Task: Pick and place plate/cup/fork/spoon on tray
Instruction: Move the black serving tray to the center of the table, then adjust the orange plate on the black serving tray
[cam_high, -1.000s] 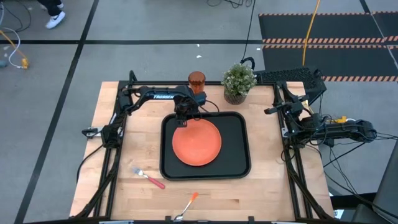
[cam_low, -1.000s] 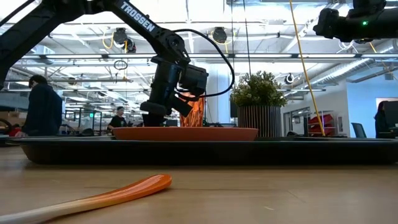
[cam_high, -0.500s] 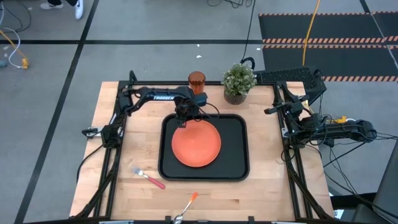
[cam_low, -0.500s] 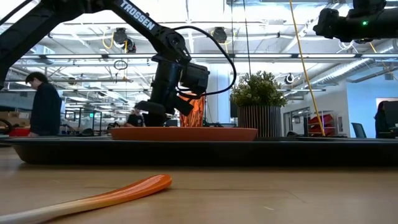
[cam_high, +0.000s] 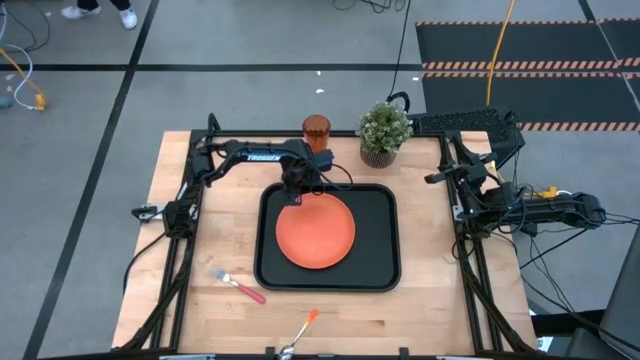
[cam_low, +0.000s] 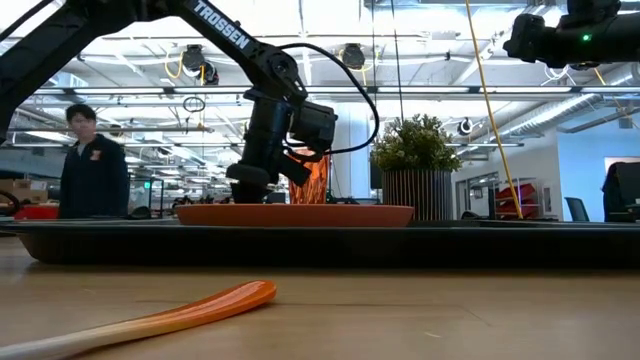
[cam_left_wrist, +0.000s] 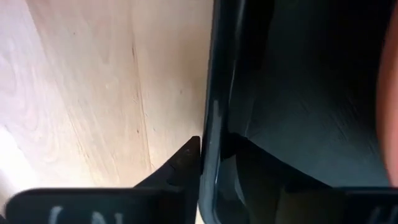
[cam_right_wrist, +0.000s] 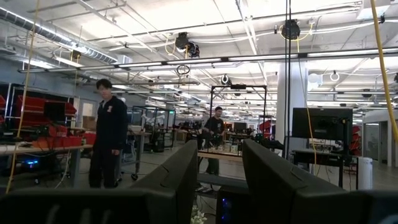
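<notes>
The black tray (cam_high: 378, 255) lies mid-table with the orange plate (cam_high: 316, 229) flat on it. My left gripper (cam_high: 293, 192) points down at the tray's far left rim, its fingers astride that rim and shut on it. The amber cup (cam_high: 316, 128) stands upright on the table beyond the tray. The fork (cam_high: 238, 285) lies on the wood near the tray's near left corner. The spoon (cam_high: 300, 332) lies by the near edge. My right gripper (cam_right_wrist: 219, 155) is raised at the table's right side, open and holding nothing. My left gripper pinches the tray's raised rim (cam_left_wrist: 210, 118) at the far left of the tray. One finger (cam_left_wrist: 183, 162) is outside on the wood side and the other is inside over the tray floor. The fingers come from above, pointing down. The tray lies flat on the table.
A potted green plant (cam_high: 384, 132) stands at the far edge, right of the cup. The right arm (cam_high: 478, 190) stays folded beside the table's right edge. Bare wood lies left of the tray and along the near edge. People stand in the room beyond the table.
My left gripper has stayed at the tray's far left rim. The tray, with the plate on it, has slid a little toward the table's left edge.
</notes>
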